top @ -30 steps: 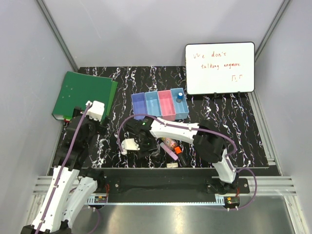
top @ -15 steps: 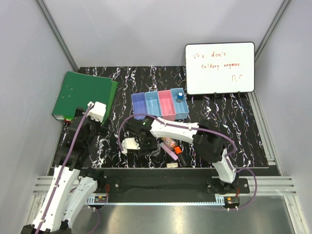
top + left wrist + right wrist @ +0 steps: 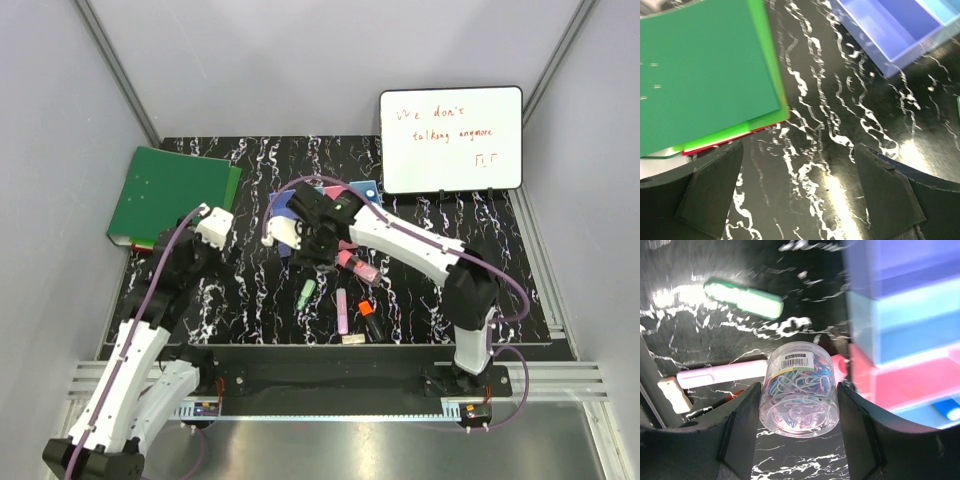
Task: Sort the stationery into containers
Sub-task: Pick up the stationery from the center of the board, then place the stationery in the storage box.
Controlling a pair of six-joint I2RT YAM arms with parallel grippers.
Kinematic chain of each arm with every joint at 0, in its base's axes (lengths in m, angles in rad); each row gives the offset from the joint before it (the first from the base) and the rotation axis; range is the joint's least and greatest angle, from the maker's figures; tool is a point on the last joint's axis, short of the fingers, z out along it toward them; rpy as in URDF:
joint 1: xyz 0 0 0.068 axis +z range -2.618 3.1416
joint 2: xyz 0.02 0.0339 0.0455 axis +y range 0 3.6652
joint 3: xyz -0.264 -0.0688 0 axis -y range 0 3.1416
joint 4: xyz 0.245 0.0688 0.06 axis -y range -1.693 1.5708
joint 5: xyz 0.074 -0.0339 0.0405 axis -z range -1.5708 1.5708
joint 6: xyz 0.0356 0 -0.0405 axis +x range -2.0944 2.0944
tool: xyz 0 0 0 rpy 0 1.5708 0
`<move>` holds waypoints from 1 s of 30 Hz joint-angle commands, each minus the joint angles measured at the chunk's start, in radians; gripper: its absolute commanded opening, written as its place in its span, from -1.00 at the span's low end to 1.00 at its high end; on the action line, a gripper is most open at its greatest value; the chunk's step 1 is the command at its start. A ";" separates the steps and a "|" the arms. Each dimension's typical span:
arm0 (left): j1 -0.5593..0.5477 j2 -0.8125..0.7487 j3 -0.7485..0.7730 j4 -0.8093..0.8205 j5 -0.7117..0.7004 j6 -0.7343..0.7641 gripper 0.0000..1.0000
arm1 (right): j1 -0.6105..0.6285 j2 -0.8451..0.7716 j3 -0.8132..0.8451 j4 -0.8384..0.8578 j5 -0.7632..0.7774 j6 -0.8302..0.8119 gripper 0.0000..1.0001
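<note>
While the jaws of my right gripper (image 3: 799,396) are closed on the clear round jar (image 3: 799,375), one finger on each side of it, the jar hangs above the middle of the tabletop (image 3: 500,270), a little toward the far edge. It sits just beside the row of containers (image 3: 900,325), over bare marble and not over any compartment. I can see coloured paper clips through its wall. Nearer the near edge lie the green highlighter (image 3: 742,299), the pink highlighter (image 3: 722,374) and the beige eraser (image 3: 674,394), all apart from the jaws. The blue-capped bottle (image 3: 946,411) lies in the end compartment next to the pink one. My left gripper (image 3: 800,192) has its jaws spread wide with nothing between them. It is over the tabletop by a corner of the green binder (image 3: 700,75), toward the far left corner.
</note>
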 commanded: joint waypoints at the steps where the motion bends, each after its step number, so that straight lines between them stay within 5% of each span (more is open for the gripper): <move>1: 0.005 0.051 0.070 0.024 0.085 -0.019 0.98 | -0.033 -0.089 0.071 0.050 0.002 0.092 -0.79; 16: 0.005 0.060 0.085 0.010 0.143 -0.015 0.96 | -0.317 0.022 0.134 0.187 0.140 0.025 -0.78; 30: 0.005 0.053 0.084 0.002 0.139 -0.010 0.94 | -0.400 0.083 0.108 0.204 0.132 -0.038 -0.78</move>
